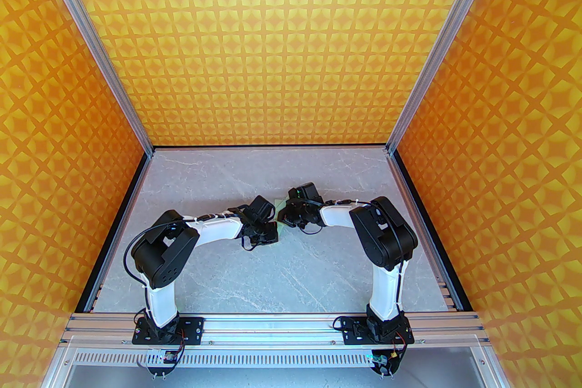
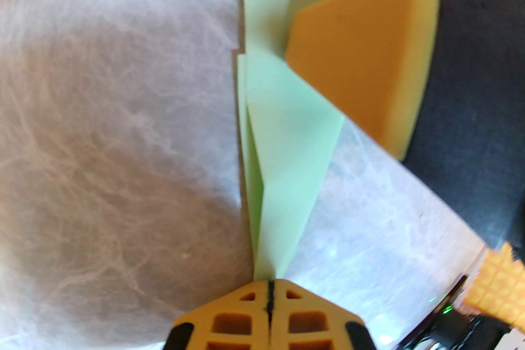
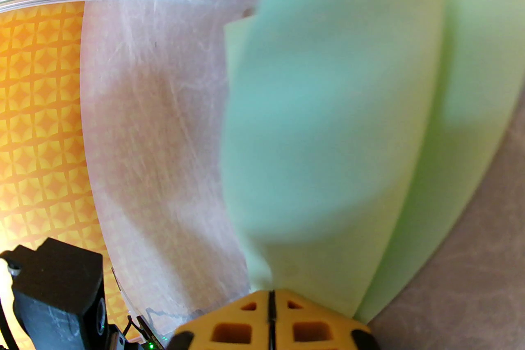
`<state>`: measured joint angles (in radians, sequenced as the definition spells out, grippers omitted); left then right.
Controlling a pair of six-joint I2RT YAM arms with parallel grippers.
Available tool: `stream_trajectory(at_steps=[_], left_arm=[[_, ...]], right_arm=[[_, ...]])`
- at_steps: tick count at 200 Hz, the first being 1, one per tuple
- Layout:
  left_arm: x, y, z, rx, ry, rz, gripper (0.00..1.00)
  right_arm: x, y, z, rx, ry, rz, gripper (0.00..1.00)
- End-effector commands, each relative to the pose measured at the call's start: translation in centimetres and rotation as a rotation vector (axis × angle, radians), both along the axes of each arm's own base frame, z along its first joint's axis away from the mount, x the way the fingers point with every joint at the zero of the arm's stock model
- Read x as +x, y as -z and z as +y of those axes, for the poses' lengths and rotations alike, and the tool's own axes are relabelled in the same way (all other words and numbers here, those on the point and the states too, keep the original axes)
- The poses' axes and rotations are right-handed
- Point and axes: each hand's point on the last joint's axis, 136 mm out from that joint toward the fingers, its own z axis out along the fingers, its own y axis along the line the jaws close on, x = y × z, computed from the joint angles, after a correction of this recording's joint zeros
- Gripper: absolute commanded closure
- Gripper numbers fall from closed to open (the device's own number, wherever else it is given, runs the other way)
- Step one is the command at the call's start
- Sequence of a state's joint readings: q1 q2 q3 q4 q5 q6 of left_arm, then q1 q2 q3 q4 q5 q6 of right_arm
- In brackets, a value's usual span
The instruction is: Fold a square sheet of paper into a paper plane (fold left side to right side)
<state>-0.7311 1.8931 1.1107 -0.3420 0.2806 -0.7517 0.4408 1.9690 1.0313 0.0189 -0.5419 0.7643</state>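
The sheet of paper (image 1: 280, 213) is pale mint green, folded into a creased, narrow shape, and held up between both wrists at mid-table. In the left wrist view the paper (image 2: 287, 143) narrows to a tip pinched in my left gripper (image 2: 270, 282), whose fingers are pressed together on it. An orange pad of the right gripper's finger (image 2: 361, 65) presses on the paper's upper part. In the right wrist view a broad folded flap of paper (image 3: 328, 114) rises from my right gripper (image 3: 270, 293), shut on its lower edge. From above, my left gripper (image 1: 268, 228) and right gripper (image 1: 291, 218) nearly touch.
The grey marbled tabletop (image 1: 273, 272) lies under both arms. Orange patterned walls (image 1: 291, 36) close in the back and both sides, with aluminium rails (image 1: 273, 325) along the near edge.
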Motion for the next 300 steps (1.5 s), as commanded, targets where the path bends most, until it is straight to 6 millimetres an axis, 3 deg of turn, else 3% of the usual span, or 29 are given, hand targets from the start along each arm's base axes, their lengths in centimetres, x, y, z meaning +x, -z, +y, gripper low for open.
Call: stream_trajectory(at_steps=[1, 23, 55, 88, 131, 166, 242, 300], left_arm=[[-3.2, 1.7, 3.8, 0.164, 0.072, 0.108, 0.98], [-2.5, 0.3, 3.4, 0.133, 0.066, 0.071, 0.94], [-0.4, -3.9, 0.5, -0.048, 0.01, -0.033, 0.91], [0.8, -4.8, -1.7, -0.189, -0.064, -0.058, 0.9], [1.6, -1.5, -2.2, -0.179, -0.125, -0.009, 0.91], [1.2, 0.7, 0.0, -0.069, -0.156, 0.01, 0.91], [-4.0, 6.4, 3.8, 0.143, -0.114, 0.188, 1.0], [-6.2, 7.9, 5.5, 0.19, -0.105, 0.243, 1.0]], right_arm=[[0.4, 0.1, -0.8, -0.033, 0.028, 0.004, 0.92], [0.2, 0.7, -1.2, -0.049, 0.043, 0.019, 0.97], [-0.3, 1.6, -1.8, -0.078, 0.056, 0.036, 1.0], [-0.4, 1.4, -1.9, -0.079, 0.06, 0.032, 1.0], [-0.5, 1.4, -1.9, -0.074, 0.066, 0.036, 1.0], [-0.7, 1.4, -2.0, -0.071, 0.064, 0.035, 1.0], [-0.1, 1.3, -2.2, -0.085, 0.064, 0.024, 1.0], [1.9, 1.9, -4.2, -0.089, 0.098, 0.029, 1.0]])
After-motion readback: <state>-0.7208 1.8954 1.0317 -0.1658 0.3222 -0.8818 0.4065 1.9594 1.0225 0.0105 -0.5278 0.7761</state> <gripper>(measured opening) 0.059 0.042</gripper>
